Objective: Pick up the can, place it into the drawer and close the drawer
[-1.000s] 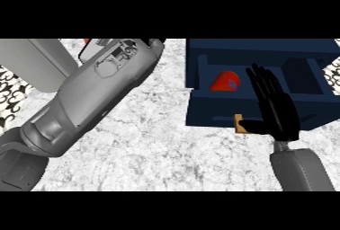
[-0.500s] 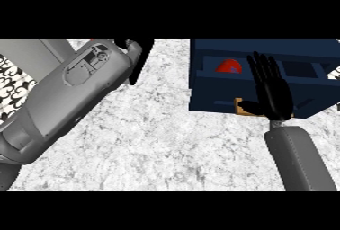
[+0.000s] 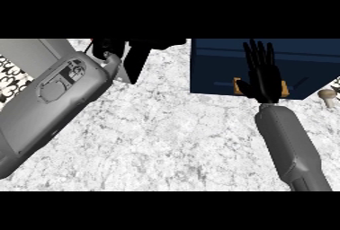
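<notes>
My left hand (image 3: pixel 126 56) hangs at the top edge, left of centre, fingers seemingly straight, holding nothing. My right hand (image 3: pixel 262 74) lies flat, fingers together, against the navy drawer (image 3: pixel 219 67) front over its brass handle (image 3: pixel 239 86). The can is out of sight, presumably inside. A skewed push could jam the drawer. White marble counter (image 3: pixel 172 134), small mushroom (image 3: pixel 327 95) far right

Dark blue drawer (image 3: pixel 219 67) at upper right on the table (image 3: pixel 172 134), front face showing, pushed in with no interior visible. Tan handle (image 3: pixel 238 85) on the front, partly hidden. Can hidden from view.
</notes>
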### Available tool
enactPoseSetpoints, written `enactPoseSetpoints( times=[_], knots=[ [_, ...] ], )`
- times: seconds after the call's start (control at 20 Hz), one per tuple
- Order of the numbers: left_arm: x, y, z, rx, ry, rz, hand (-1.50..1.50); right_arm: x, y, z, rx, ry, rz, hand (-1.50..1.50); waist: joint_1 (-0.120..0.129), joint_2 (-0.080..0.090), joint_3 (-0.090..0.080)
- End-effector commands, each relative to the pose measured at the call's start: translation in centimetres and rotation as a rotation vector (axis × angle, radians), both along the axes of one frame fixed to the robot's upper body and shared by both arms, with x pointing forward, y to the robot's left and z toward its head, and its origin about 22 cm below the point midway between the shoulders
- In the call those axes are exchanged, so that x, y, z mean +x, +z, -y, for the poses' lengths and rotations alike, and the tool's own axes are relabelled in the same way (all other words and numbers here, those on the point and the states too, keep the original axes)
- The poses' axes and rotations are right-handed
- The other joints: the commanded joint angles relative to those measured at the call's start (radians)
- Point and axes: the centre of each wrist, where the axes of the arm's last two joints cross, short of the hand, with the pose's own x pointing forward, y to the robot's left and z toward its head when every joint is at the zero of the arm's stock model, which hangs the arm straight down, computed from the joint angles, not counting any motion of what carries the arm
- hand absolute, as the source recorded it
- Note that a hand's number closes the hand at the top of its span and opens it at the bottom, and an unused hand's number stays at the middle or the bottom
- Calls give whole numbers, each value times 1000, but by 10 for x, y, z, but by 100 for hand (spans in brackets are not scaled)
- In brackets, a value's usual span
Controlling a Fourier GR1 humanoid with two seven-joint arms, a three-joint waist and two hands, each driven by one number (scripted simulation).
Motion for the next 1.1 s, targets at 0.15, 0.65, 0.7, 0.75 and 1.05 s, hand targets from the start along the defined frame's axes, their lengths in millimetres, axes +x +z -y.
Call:
enactPoseSetpoints(
  times=[0.15,0.65,0.7,0.75,1.05],
  knots=[
    [-17,-16,-20,16,-4,-4,-150,25,4,-13,-10,-27,0,-150,18,23,11],
    [-36,-27,-31,13,-25,6,-150,60,57,-29,-5,-58,24,-150,40,34,11],
    [-34,-40,-40,14,-18,-25,-150,55,46,-19,4,-43,30,-150,22,35,11],
    [-36,-36,-29,18,-13,-2,-150,59,54,-29,2,-45,43,-150,30,37,11],
    [-41,-25,-40,15,-27,4,-150,64,61,-30,33,-42,39,-150,33,36,12]
  ],
)
